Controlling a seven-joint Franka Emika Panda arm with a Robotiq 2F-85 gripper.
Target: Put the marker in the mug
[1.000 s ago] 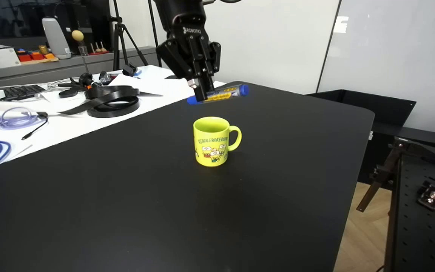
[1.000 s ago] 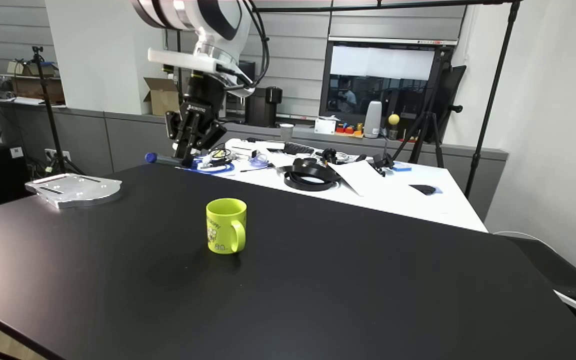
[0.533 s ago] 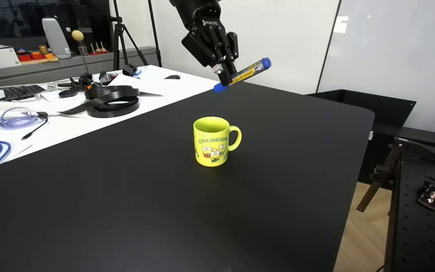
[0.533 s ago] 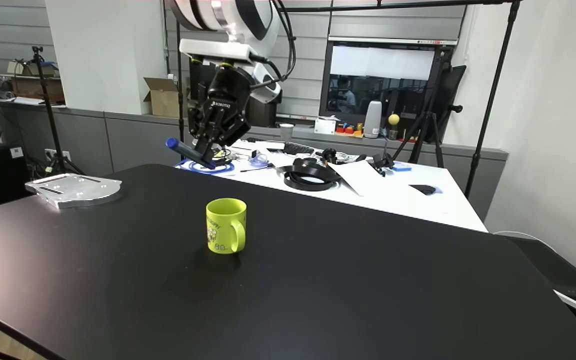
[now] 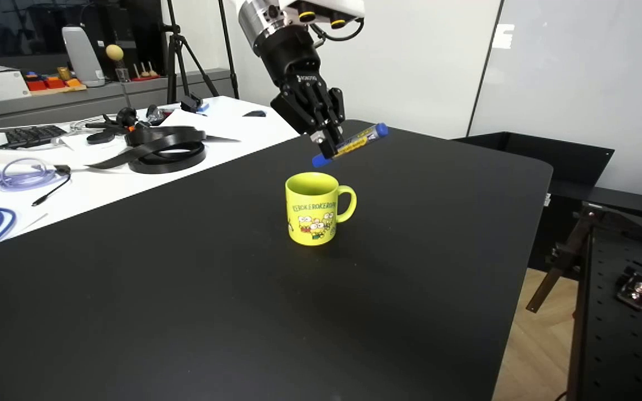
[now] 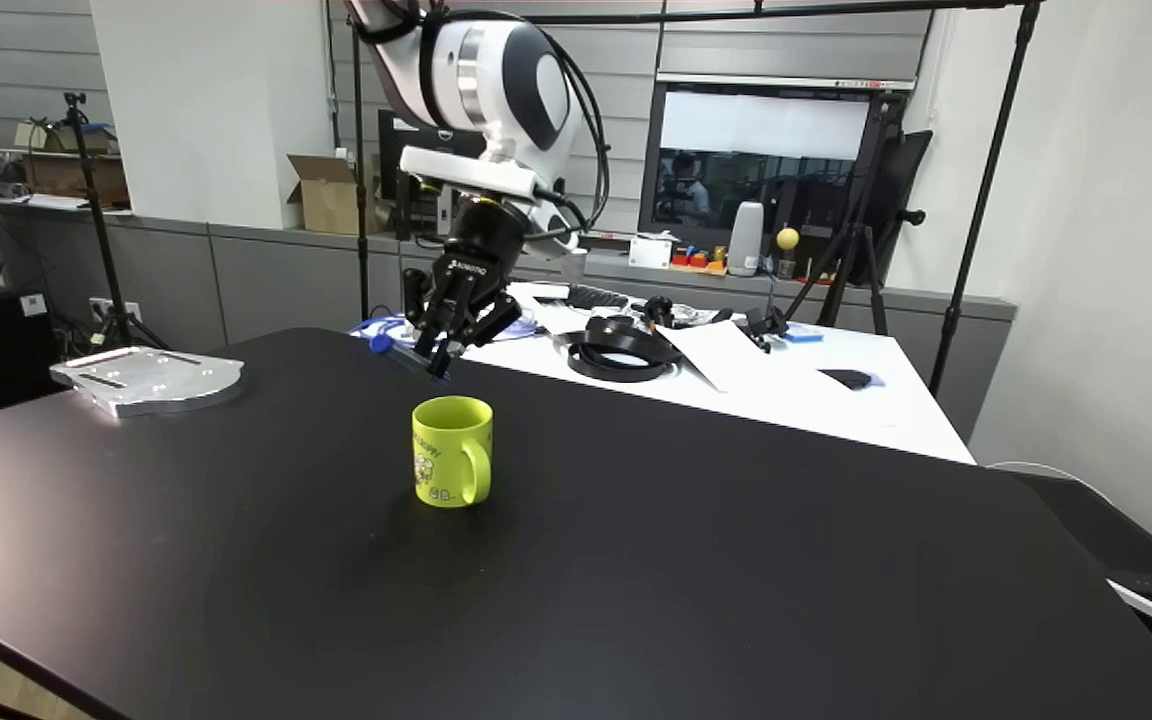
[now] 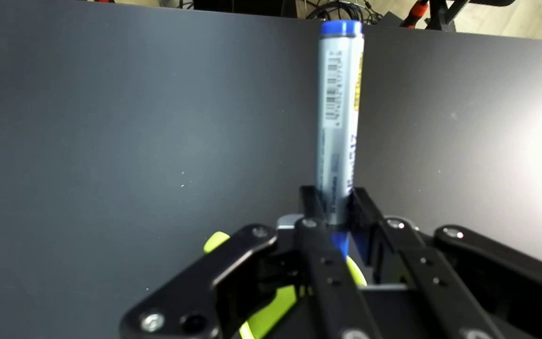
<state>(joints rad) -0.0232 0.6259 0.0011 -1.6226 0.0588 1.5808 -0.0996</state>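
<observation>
The yellow mug [image 5: 311,214] stands upright on the black table, with cartoon figures on its wall and a side handle. It also shows in an exterior view [image 6: 446,460]. My gripper [image 5: 332,147] is shut on the marker [image 5: 360,140], a silver-grey barrel with blue ends and a yellow label. The marker is held tilted, its lower blue end near the mug's rim in both exterior views and its other end raised. In the wrist view the marker [image 7: 339,117] sticks out between the fingertips [image 7: 334,202]. The mug [image 7: 271,313] is partly hidden behind the fingers there.
A flat metal plate [image 6: 151,378] lies at the black table's edge. A white table [image 5: 232,125] adjoins it, with black tape rolls [image 5: 168,150], cables and a keyboard on it. Tripods [image 5: 173,55] stand behind.
The gripper has moved right in both exterior views with the marker, rising at first and then coming down nearer the mug. The marker has become more tilted. The mug has not moved.
</observation>
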